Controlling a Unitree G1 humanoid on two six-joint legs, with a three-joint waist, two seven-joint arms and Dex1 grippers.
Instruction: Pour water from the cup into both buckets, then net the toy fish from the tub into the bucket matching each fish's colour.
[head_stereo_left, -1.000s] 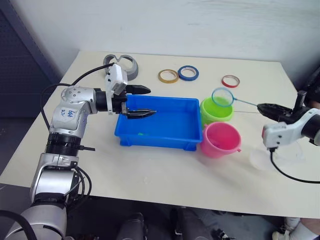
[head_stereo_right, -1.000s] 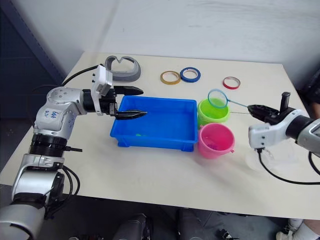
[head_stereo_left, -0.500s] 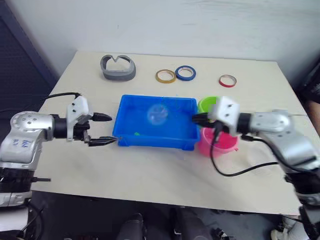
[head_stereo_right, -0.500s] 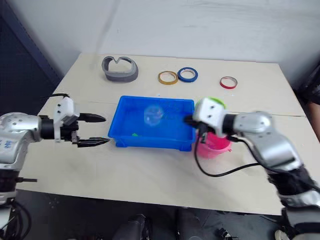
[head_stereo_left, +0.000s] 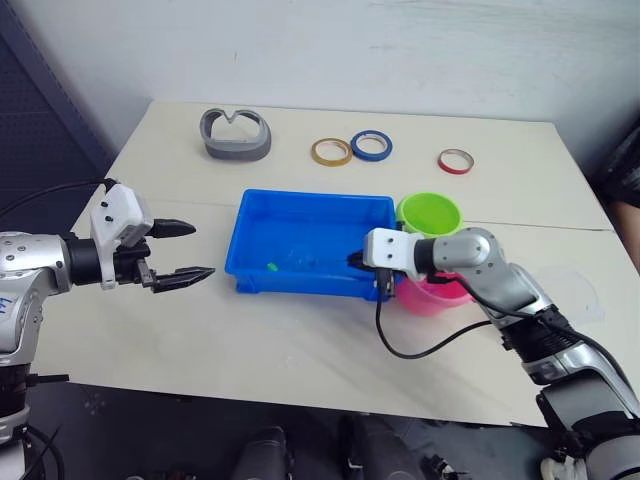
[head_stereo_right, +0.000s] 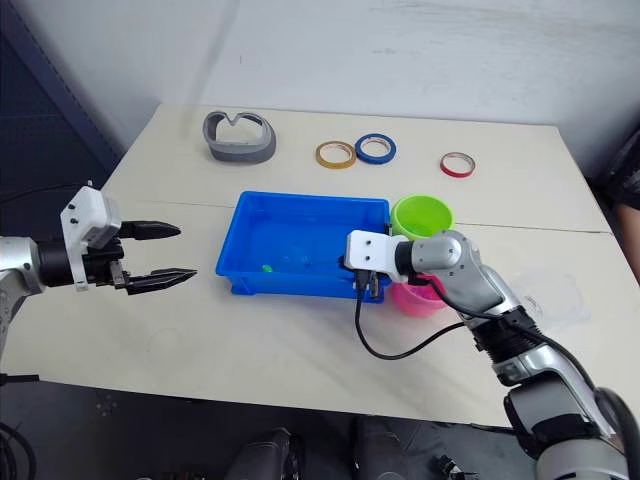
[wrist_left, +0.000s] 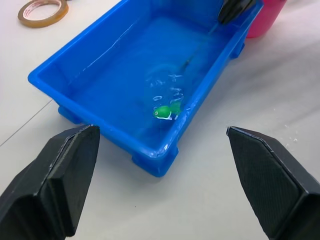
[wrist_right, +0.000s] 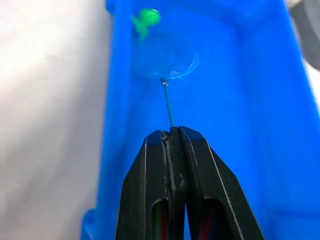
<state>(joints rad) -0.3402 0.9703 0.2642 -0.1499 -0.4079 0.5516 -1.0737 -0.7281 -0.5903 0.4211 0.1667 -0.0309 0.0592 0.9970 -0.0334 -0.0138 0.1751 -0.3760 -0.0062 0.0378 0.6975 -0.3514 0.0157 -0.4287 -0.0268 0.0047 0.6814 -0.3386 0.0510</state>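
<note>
Right claw (wrist_right: 171, 134) clamping net (wrist_right: 166, 62), hoop toward green fish (wrist_right: 145, 18)

Silver arms, white wrists, black cables, black-fingered hands

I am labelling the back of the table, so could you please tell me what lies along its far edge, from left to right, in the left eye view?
Grey curved object → yellow tape ring → blue tape ring → red tape ring.

Fish (wrist_left: 165, 110) and net (wrist_right: 167, 64) in tub (head_stereo_left: 250, 215), buckets (head_stereo_left: 429, 214) right.
</note>
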